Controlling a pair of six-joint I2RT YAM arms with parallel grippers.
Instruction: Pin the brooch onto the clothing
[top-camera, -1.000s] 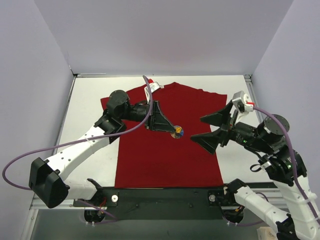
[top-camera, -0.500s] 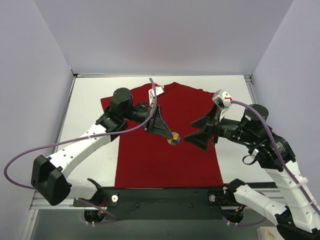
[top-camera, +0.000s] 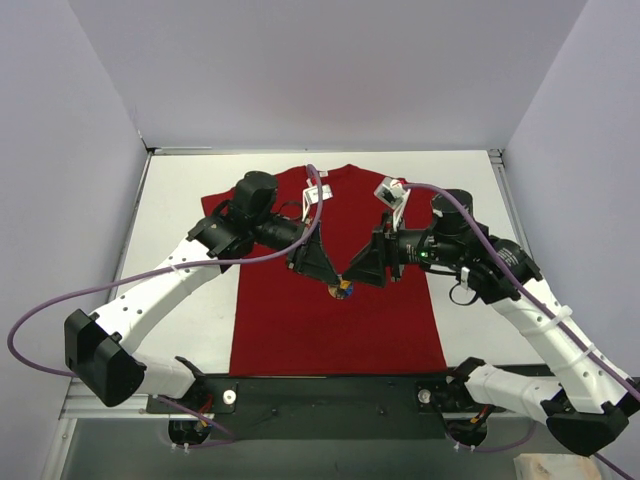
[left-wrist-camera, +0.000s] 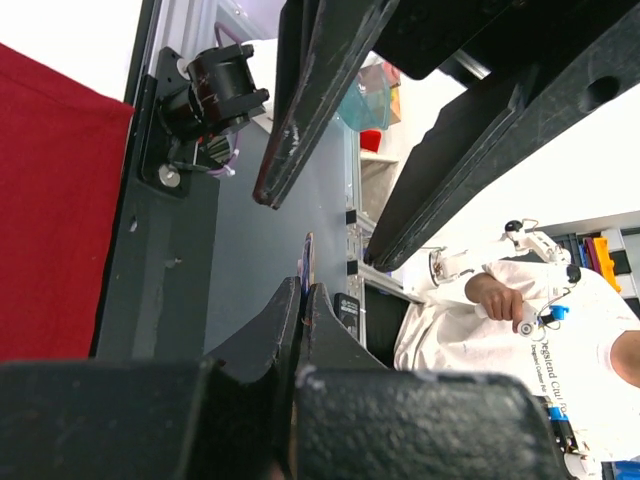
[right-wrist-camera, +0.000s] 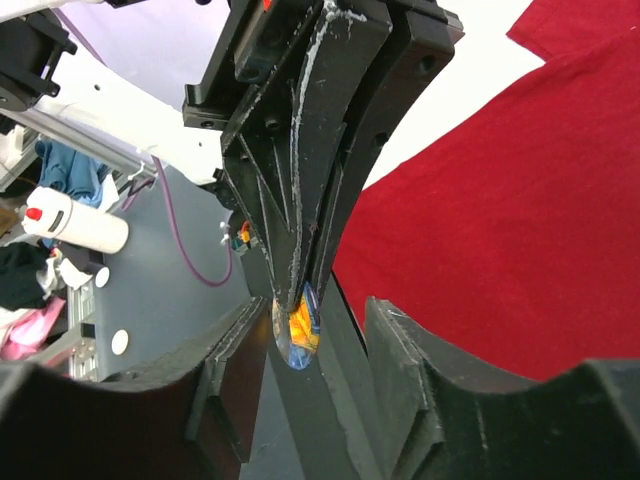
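Brooch at the centre of the right wrist view, seen nearly edge-on, with orange and dark blue showing on its face. It is pinched between the fingertips of the left end effector, which reaches down from the top of that frame with its two black fingers pressed together on it. In the top view the brooch hangs at the tip of that end effector, just above the middle of the clothing.

The right end effector comes in from the right of the top view. Its fingers stand apart, one on each side of the brooch, and I cannot tell whether either one touches it.

The clothing lies flat on the white table, neck toward the top of the frame. A small white label sits at the collar, and no writing on it can be read.

At the lower right of the left wrist view a person wears a white shirt with dark print, too tilted and small to read with certainty. A white bottle with a red cap lies at the left edge of the right wrist view. A purple cable loops off the left arm at the left of the top view
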